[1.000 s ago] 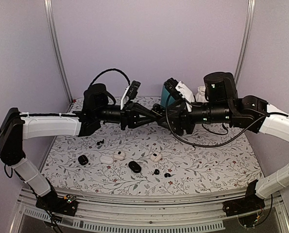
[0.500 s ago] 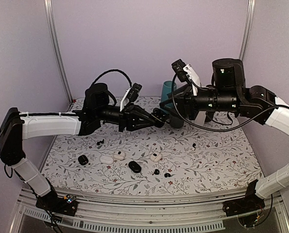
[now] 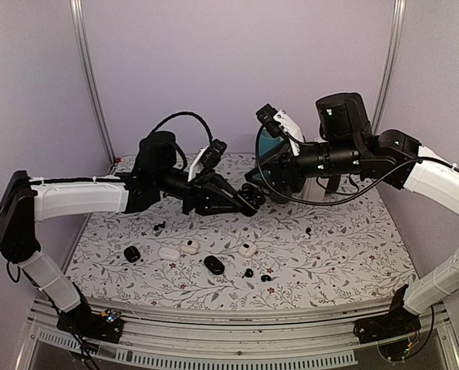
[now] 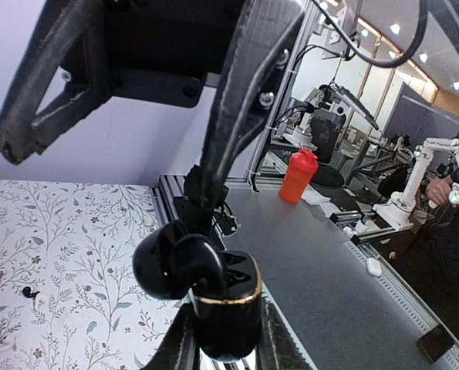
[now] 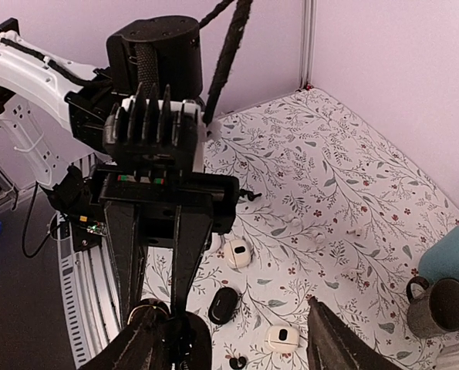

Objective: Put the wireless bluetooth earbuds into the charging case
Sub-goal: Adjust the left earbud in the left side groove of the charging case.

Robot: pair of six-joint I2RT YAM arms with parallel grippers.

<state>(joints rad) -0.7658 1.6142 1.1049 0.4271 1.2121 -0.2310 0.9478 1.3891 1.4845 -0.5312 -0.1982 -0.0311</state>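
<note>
My left gripper (image 3: 248,199) is shut on an open black charging case (image 4: 223,302) with a gold rim, held in the air with its lid (image 4: 161,266) swung to the left. I cannot tell whether its wells hold anything. My right gripper (image 3: 262,187) faces it, open and empty, its fingers (image 4: 237,100) close to the case. In the right wrist view the held case (image 5: 184,339) is by the right gripper's left finger. Loose black earbuds (image 3: 248,272) (image 3: 265,277) lie on the floral table below, one more (image 3: 307,230) farther right.
Black cases (image 3: 132,253) (image 3: 214,264) and white cases (image 3: 168,252) (image 3: 189,247) (image 3: 248,249) lie in a row on the table (image 3: 345,254). A teal bottle (image 5: 453,258) and a dark mug (image 5: 443,307) stand at the back. A small black piece (image 3: 160,226) lies at the left.
The left gripper has sunk and shifted toward the front with the case. The right gripper rose and pulled back half a second ago, then came back down-left over the case.
</note>
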